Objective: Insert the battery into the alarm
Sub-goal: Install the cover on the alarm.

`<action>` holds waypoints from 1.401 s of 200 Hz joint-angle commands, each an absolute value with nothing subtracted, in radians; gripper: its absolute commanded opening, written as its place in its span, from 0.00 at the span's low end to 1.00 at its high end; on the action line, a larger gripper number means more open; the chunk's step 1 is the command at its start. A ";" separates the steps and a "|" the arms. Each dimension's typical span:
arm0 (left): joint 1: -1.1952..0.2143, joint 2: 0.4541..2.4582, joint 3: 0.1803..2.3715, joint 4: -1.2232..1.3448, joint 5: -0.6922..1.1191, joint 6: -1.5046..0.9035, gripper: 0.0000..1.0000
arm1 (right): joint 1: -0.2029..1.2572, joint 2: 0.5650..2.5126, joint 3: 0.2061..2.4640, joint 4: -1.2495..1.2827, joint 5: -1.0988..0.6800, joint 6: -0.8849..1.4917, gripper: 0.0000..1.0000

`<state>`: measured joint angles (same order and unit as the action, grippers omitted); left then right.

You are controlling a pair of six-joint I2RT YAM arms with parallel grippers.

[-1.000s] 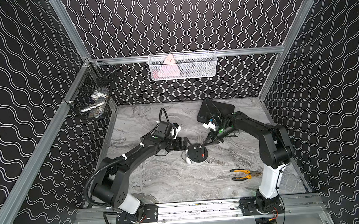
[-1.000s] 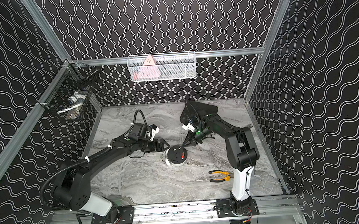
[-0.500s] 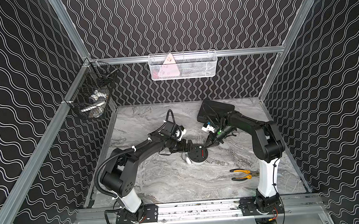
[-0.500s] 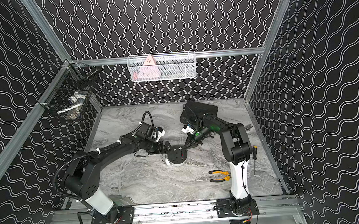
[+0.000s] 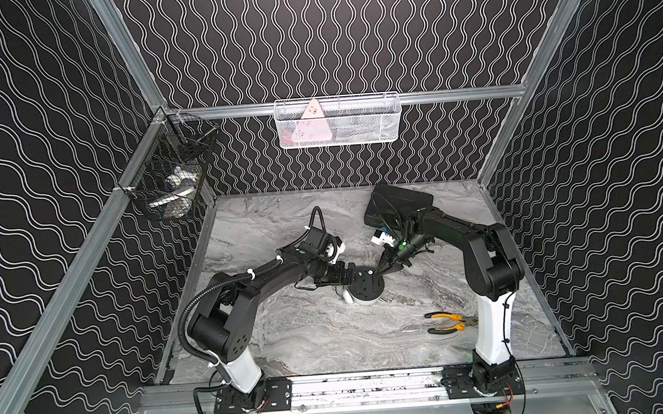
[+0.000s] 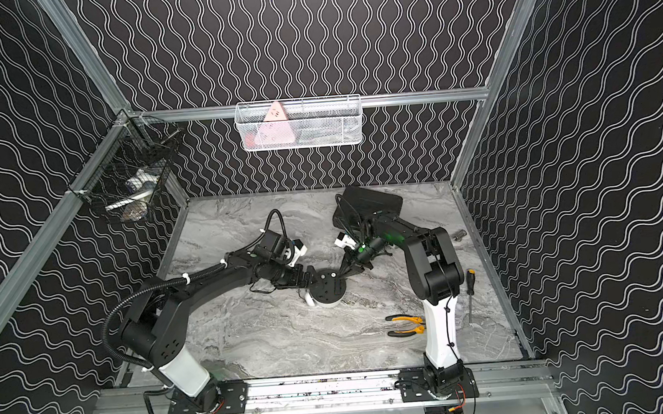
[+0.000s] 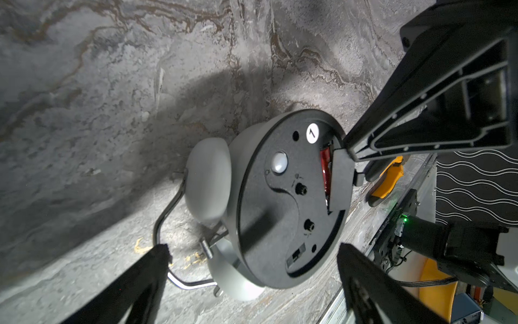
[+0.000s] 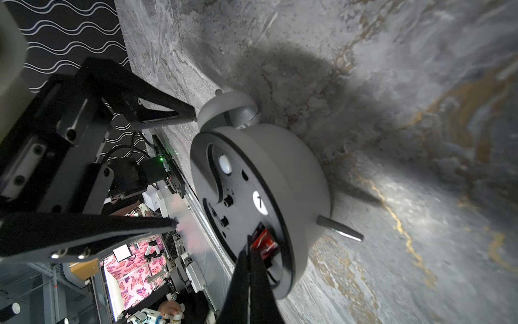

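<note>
The alarm [image 5: 365, 287] [image 6: 329, 290] lies face down on the marble table, its black back panel [image 7: 291, 196] [image 8: 241, 196] facing up and its bells toward my left arm. The red battery [image 7: 325, 168] [image 8: 262, 242] sits in the panel's slot, partly under a raised black cover flap [image 7: 340, 179]. My right gripper [image 5: 378, 270] [image 6: 340, 274] [image 8: 248, 238] is shut, with its tips at the slot's edge beside the battery. My left gripper [image 5: 350, 277] [image 6: 309, 280] [image 7: 252, 248] is open, and its fingers flank the bell side of the alarm with gaps on both sides.
Yellow-handled pliers [image 5: 448, 323] [image 6: 406, 326] lie near the right arm's base, and a screwdriver [image 6: 470, 294] lies by the right wall. A black case [image 5: 398, 207] rests at the back right. A white basket [image 5: 338, 121] and a black wire basket [image 5: 172, 179] hang on the walls.
My left arm has lowered its open gripper beside the alarm. The right gripper's tips stay at the alarm's back while its elbow has shifted.
</note>
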<state>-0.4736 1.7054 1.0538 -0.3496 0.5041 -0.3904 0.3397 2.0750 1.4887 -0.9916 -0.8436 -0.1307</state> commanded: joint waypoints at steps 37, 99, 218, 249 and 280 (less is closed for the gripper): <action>-0.480 1.717 1.023 -0.314 0.489 -0.430 0.86 | 0.344 2.095 1.485 -0.973 -0.829 -0.101 0.00; -0.481 1.742 1.008 -0.295 0.487 -0.478 0.80 | 0.344 2.074 1.427 -0.924 -0.844 -0.039 0.00; -0.481 1.789 1.010 -0.351 0.413 -0.545 0.65 | 0.340 2.002 1.346 -0.815 -0.897 0.093 0.00; -0.482 1.796 1.009 -0.354 0.402 -0.549 0.64 | 0.339 1.978 1.332 -0.807 -0.903 0.106 0.00; -0.481 1.791 1.010 -0.362 0.394 -0.546 0.64 | 0.339 1.971 1.322 -0.810 -0.885 0.098 0.00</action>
<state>-0.4820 1.7813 1.0168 -0.2569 0.5426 -0.5331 0.3393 1.9808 1.3273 -0.8173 -0.8875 0.1051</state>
